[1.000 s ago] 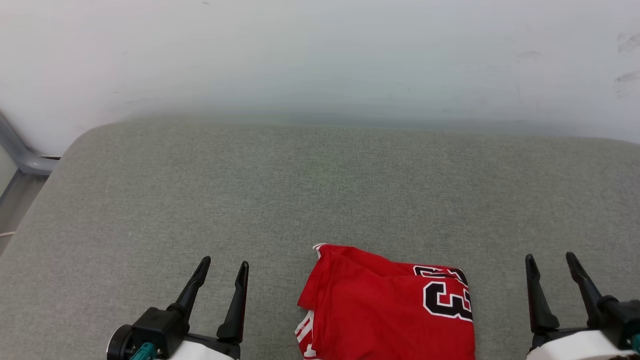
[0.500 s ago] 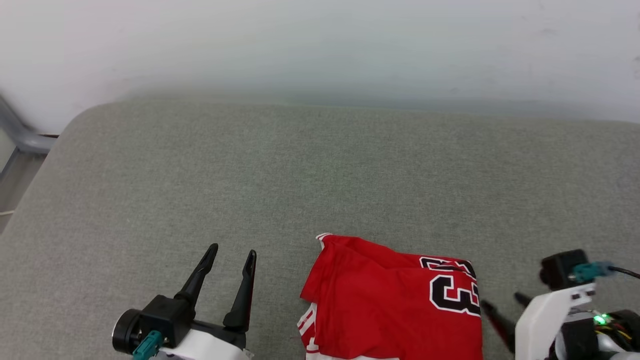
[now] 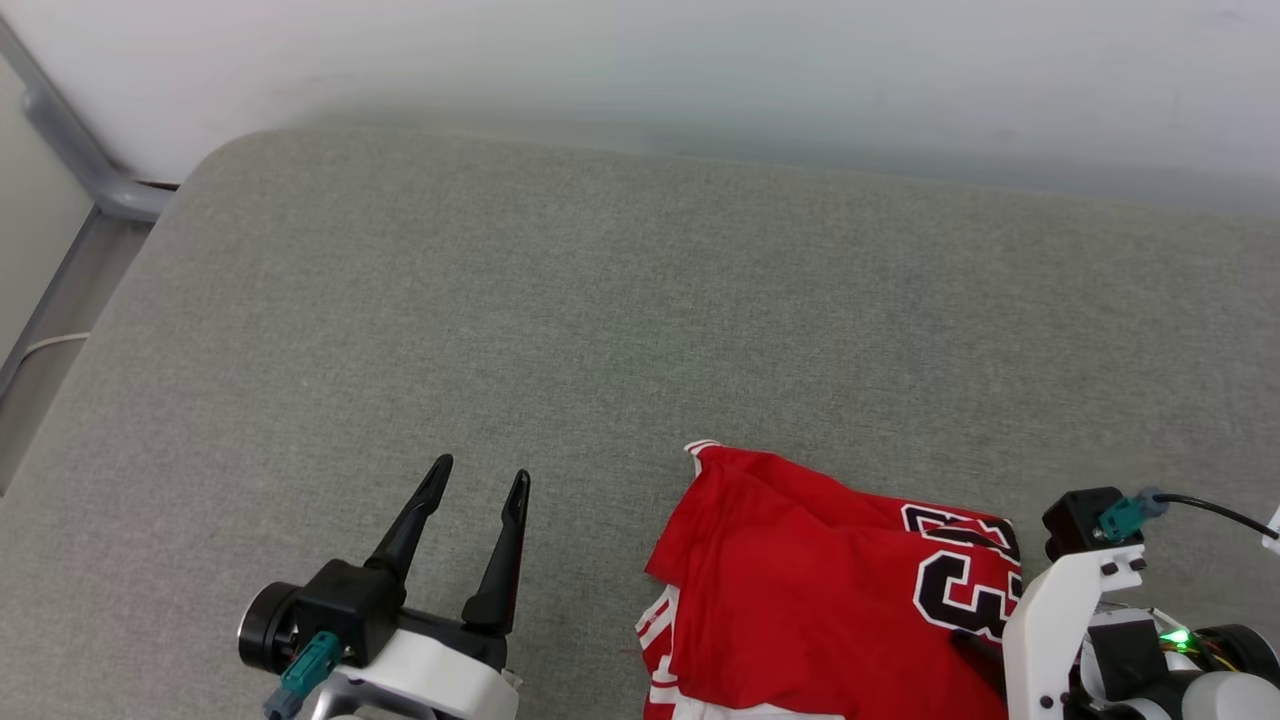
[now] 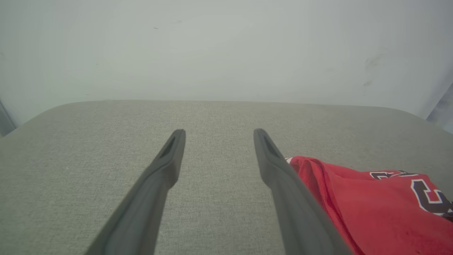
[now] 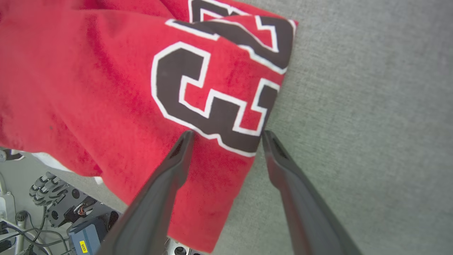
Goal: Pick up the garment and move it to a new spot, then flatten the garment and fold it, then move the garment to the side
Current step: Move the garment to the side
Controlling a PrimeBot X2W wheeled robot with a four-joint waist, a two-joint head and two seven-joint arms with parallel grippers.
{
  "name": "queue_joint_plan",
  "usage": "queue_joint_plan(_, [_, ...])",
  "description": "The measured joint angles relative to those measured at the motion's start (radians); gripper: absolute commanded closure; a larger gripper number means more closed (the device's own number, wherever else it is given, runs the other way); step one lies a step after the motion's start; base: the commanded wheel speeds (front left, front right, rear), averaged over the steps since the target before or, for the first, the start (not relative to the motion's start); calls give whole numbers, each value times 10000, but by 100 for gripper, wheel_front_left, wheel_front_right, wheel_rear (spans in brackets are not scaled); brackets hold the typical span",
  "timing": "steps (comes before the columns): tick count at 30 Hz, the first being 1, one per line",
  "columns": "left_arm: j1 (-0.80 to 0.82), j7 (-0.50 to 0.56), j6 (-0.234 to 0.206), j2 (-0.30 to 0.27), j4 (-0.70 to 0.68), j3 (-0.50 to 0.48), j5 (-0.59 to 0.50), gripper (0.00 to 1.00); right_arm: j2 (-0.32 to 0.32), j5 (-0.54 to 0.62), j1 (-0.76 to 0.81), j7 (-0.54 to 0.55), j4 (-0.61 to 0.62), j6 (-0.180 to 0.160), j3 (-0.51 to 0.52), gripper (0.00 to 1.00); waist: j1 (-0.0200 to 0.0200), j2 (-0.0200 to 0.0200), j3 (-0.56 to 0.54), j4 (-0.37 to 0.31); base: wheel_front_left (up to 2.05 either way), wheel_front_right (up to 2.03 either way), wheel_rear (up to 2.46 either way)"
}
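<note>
The garment (image 3: 820, 590) is a red jersey folded into a compact pile at the near edge of the grey cushion, with a black-and-white number on its right part and striped trim at its lower left. My left gripper (image 3: 480, 470) hovers open to the left of it, holding nothing, and in the left wrist view its fingers (image 4: 219, 131) frame bare cushion with the garment (image 4: 371, 205) at the right. My right gripper (image 5: 228, 132) points down, open, straddling the right edge of the garment (image 5: 88, 88). One finger is over the number, the other over cushion.
The grey fabric cushion (image 3: 600, 300) stretches far back to a white wall (image 3: 700, 60). A grey metal frame (image 3: 70, 150) and a strip of floor with a cable (image 3: 40, 345) lie past the left edge. Robot base parts and wires (image 5: 53, 209) sit below the front edge.
The head camera has shifted. My right arm has swung from fingers pointing forward beside the garment to pointing down over its right edge. The left gripper has kept its pose.
</note>
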State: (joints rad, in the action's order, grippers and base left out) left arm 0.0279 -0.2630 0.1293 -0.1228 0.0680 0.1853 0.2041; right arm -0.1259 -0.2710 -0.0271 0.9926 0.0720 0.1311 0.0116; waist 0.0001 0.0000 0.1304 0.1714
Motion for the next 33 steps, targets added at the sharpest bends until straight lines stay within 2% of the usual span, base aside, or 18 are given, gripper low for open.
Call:
queue_joint_plan(10, [317,0,0,29,27,157,0,0,119,453,-373,-422,-1494,-4,-318,0,0,0,451,353,0,0,0])
queue_joint_plan(11, [332,0,0,29,31,163,0,0,98,460,-402,-430,-1622,-4,-374,14,-2,0,460,362,0,0,0])
queue_joint_plan(12, [335,0,0,29,38,165,0,0,65,470,-449,-451,-1745,-6,-435,67,-2,0,457,363,0,0,0])
queue_joint_plan(13, [335,0,0,27,48,165,0,0,19,485,-483,-543,-1854,-6,-508,100,-2,0,447,360,0,0,0])
queue_joint_plan(18, [334,0,0,6,102,146,-23,0,-148,435,-699,-1078,-2251,4,-993,100,-2,0,326,274,0,0,0])
queue_joint_plan(23, [315,0,0,-12,65,121,-56,0,-872,470,-983,-1593,-2094,13,-1820,100,-2,0,186,8,0,0,0])
queue_joint_plan(33, [477,0,0,-82,-282,374,-56,0,-3871,963,-2405,-1741,-911,8,-3413,100,0,0,464,-965,0,0,0])
